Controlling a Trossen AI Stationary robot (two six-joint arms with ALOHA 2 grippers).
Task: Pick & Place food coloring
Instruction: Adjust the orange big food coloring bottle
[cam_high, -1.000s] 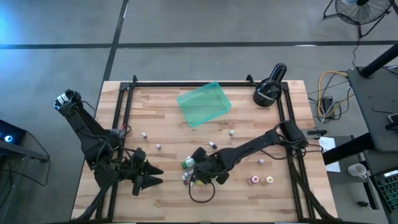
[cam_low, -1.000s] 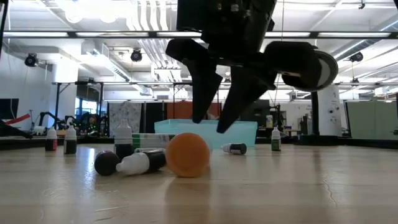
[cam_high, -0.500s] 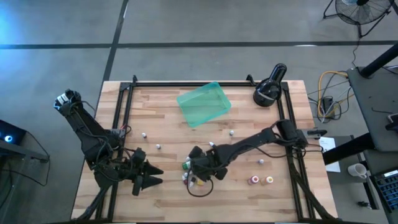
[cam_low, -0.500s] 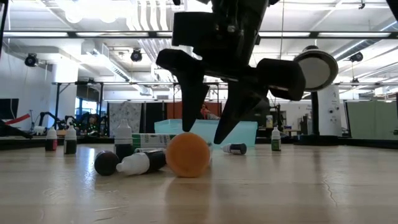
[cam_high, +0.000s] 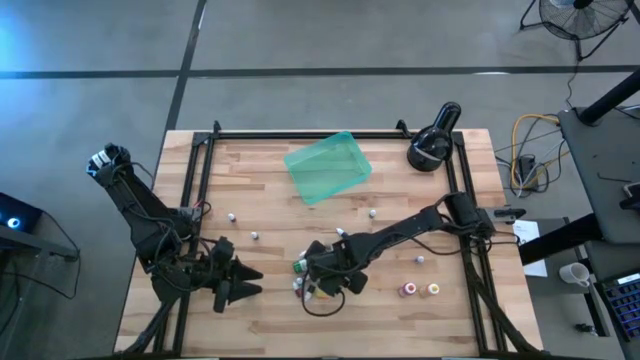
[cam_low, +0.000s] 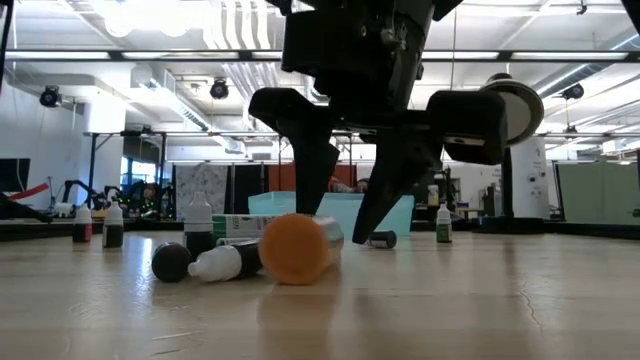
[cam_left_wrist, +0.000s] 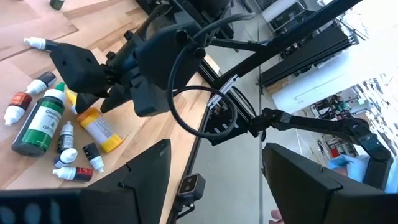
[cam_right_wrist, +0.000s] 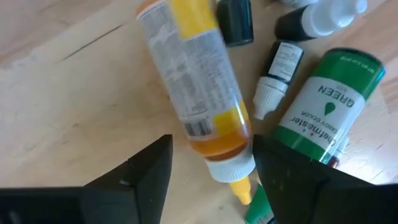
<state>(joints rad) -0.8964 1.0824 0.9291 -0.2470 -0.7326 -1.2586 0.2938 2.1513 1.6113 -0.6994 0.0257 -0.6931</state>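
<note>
The food coloring lies in a cluster (cam_high: 303, 285) near the table's middle front. In it are a yellow bottle (cam_right_wrist: 196, 93) on its side, a larger green bottle (cam_right_wrist: 326, 118) and several tiny white-capped ones (cam_left_wrist: 65, 155). My right gripper (cam_high: 320, 278) points steeply down over the cluster. It is open, with one finger on either side of the yellow bottle's cap end (cam_right_wrist: 230, 167). My left gripper (cam_high: 238, 281) waits open above the table's front left. My right gripper comes from above with its fingers (cam_right_wrist: 273, 168) astride the cap end of the lying yellow bottle (cam_low: 295, 248). I cannot tell whether either finger touches the bottle or the green bottle beside it. The yellow bottle rests on the table.
A teal tray (cam_high: 328, 167) sits at the far middle. A black round device (cam_high: 432, 140) stands at the far right. Single small bottles stand scattered (cam_high: 255, 236) (cam_high: 373, 213) (cam_high: 420, 260). A pink one (cam_high: 407, 290) and an orange one (cam_high: 433, 290) stand front right.
My right gripper has sunk a little toward the cluster, rolled its wrist, and its fingertips stand slightly wider apart. The yellow bottle has swung a little on the table and now shows more of its side in the low view.
</note>
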